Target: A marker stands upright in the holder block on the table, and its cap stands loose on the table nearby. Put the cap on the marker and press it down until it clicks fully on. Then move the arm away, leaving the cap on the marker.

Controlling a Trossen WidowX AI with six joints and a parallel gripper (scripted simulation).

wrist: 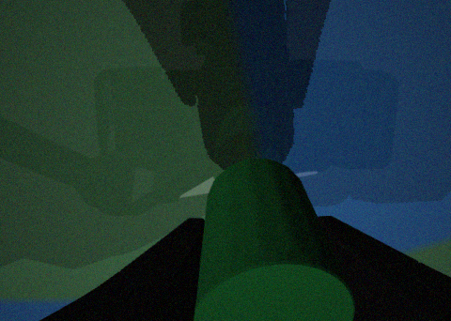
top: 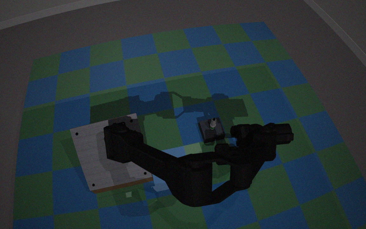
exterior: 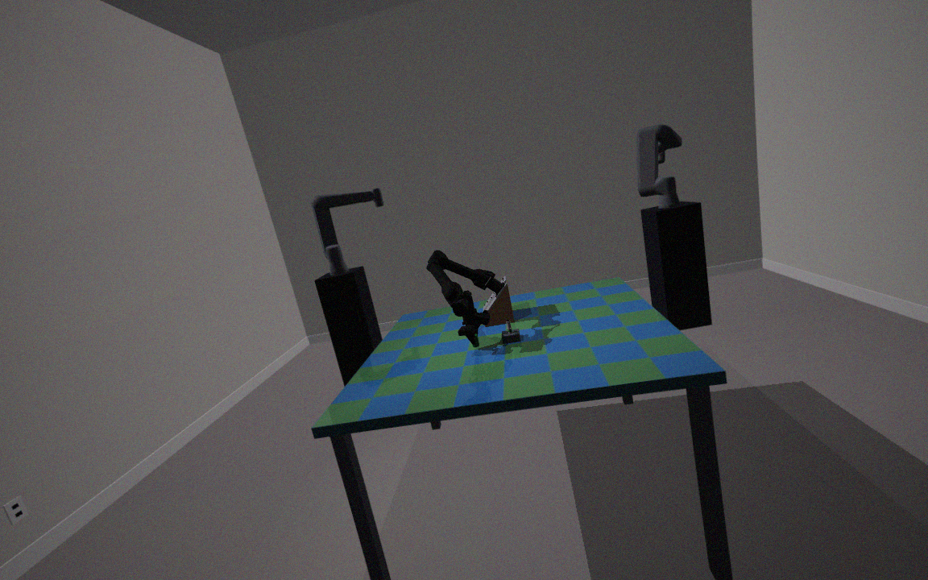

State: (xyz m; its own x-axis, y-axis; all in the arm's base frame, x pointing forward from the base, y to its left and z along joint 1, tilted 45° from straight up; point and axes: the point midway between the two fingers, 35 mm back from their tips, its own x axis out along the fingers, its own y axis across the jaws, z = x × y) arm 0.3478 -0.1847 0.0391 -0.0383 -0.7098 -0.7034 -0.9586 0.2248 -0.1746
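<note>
The green cap [wrist: 277,293] stands upright between the two black fingers in the wrist view. My gripper [wrist: 259,234] [exterior: 475,341] is shut on it, one finger against each side, low over the table. The cap's lower end is hard to make out against the dark shadow. The grey marker [top: 212,122] [exterior: 508,325] stands upright, without a cap, in the dark holder block [top: 203,134] [exterior: 511,337]. The block is a short way to the side of the gripper. In the top view the arm hides the fingertips and the cap.
The arm's base sits on a light plate [top: 87,159] with wooden sides. The table [top: 143,66] [exterior: 525,386] has blue and green checks. Two grey arms [exterior: 322,216] [exterior: 646,162] stand on black pedestals [exterior: 346,317] [exterior: 684,267] beyond the table.
</note>
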